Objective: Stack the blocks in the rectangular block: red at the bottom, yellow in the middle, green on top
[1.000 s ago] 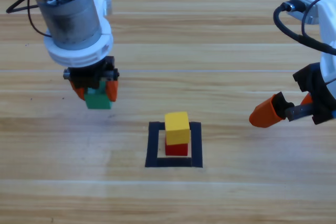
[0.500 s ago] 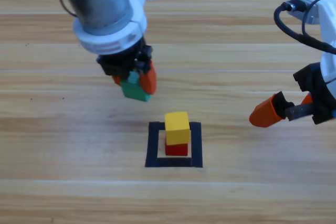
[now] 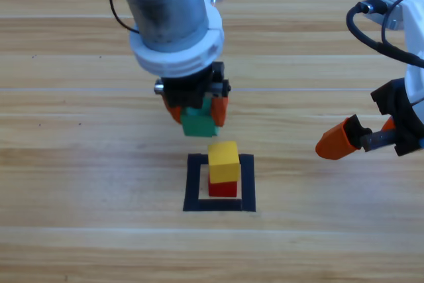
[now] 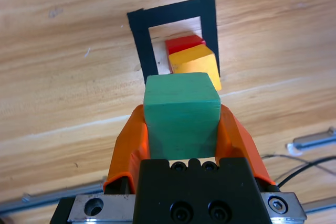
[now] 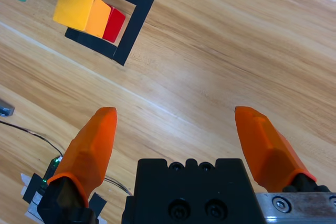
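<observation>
Green cube (image 3: pixel 198 122), gripped between the two orange fingers (image 4: pixel 129 142) of the left gripper (image 3: pixel 197 108) and held clear of the worktop (image 3: pixel 79 183). In the high view it sits just above and slightly left of the stack, nearer the worktop's far edge; in the left wrist view its leading edge overlaps the yellow cube, so whether it is directly over the stack cannot be told.

Yellow cube (image 3: pixel 224 162), resting squarely on the red cube (image 3: pixel 223 188), which stands on the worktop inside the black tape outline (image 3: pixel 193 183). The two-cube stack occupies the middle of the outline's opening, with bare wood visible between the cubes and the tape on the left and right sides. The outline lies near the centre of the worktop, somewhat toward its near edge.

Left arm, descending from the far edge, its grey barrel upright above the green cube.

Right gripper (image 3: pixel 361 138), at the right edge of the worktop, well apart from the stack, its fingers (image 5: pixel 90 145) spread wide and holding nothing.
</observation>
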